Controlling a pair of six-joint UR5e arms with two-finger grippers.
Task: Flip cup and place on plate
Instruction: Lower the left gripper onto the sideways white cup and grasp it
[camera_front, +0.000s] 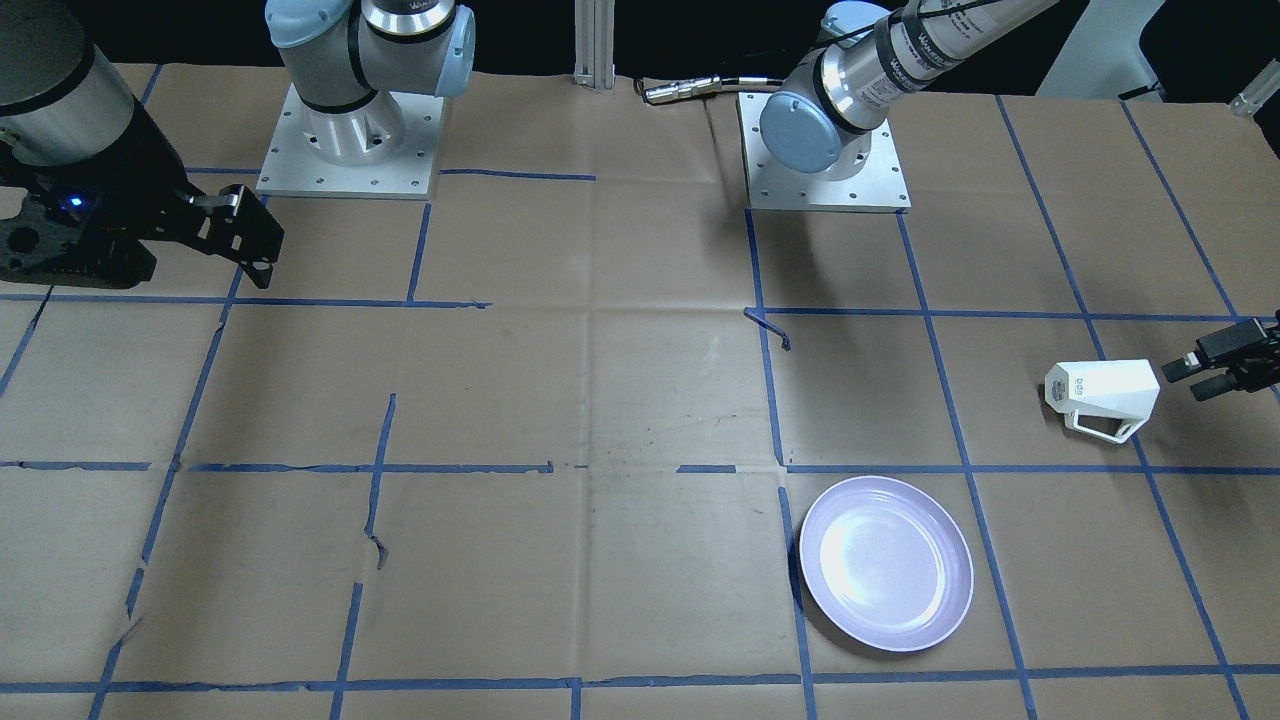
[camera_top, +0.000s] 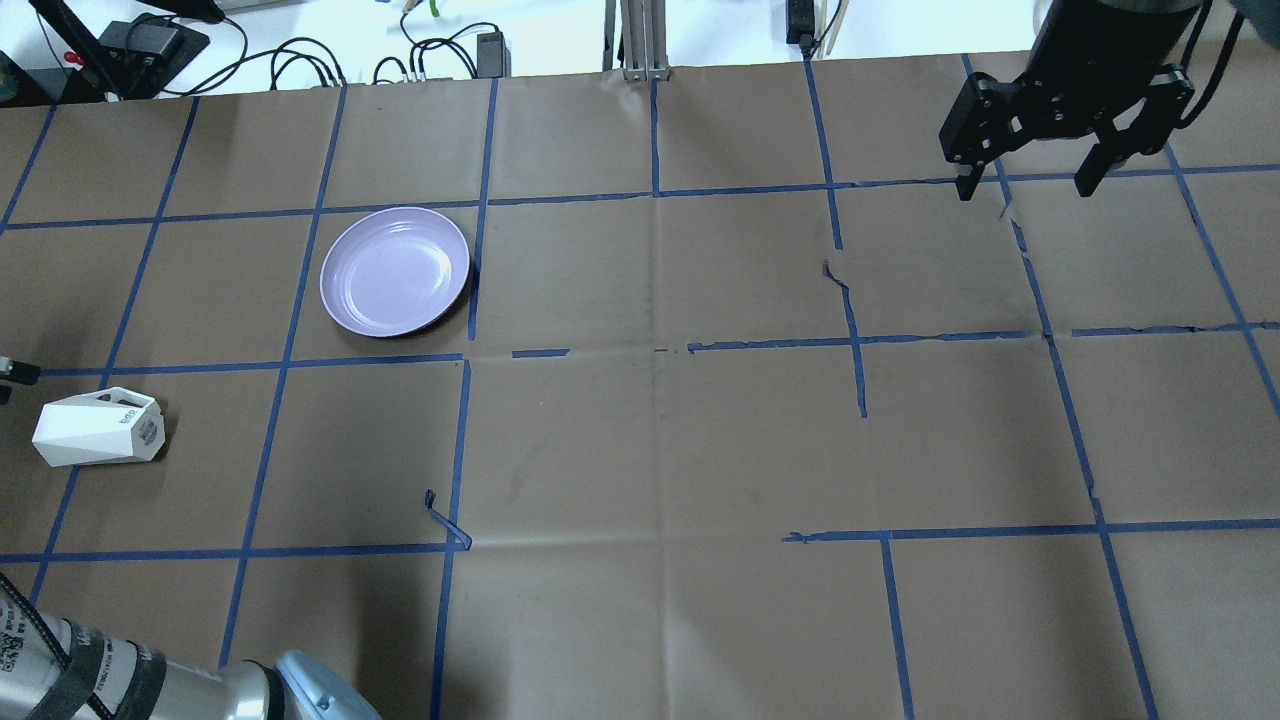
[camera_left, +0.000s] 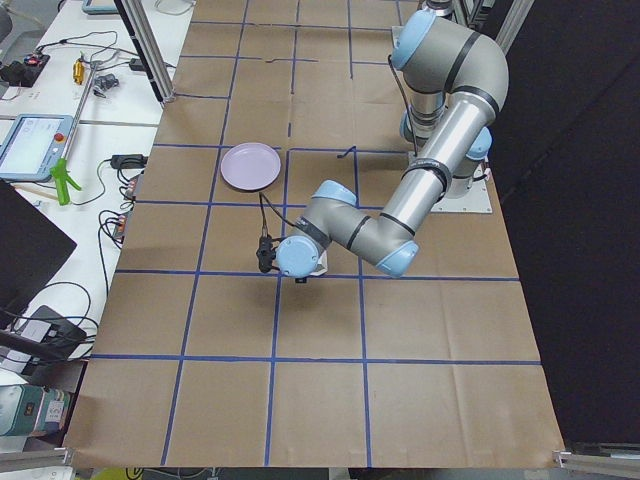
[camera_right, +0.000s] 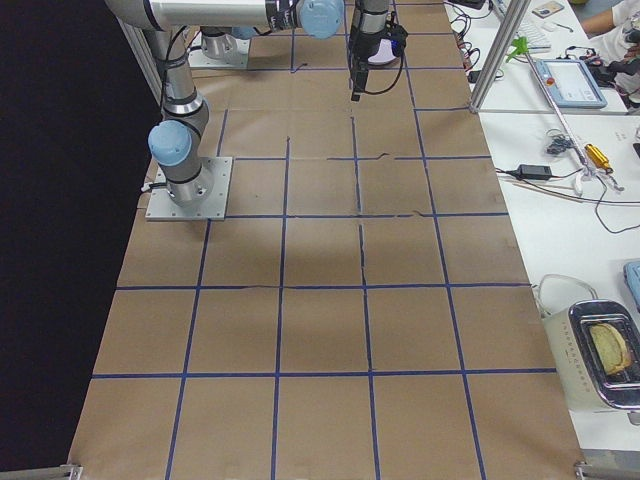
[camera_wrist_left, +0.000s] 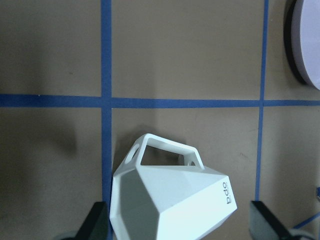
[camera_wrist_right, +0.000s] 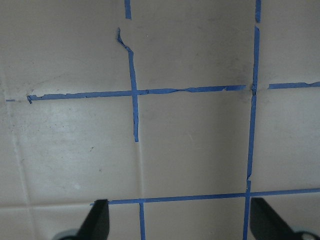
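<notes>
On the table (camera_front: 600, 400), at the robot's left end, the cup (camera_front: 1100, 395) on its side, handle away from the robot; beyond it and nearer the middle, the plate (camera_front: 886, 563), apart from it; just outside the cup, the left gripper (camera_front: 1192, 378); far across, over the right end, the right gripper (camera_top: 1024, 188).

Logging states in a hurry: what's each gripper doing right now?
Left gripper: open, holding nothing, jaws near the cup.
Right gripper: open, holding nothing.
</notes>
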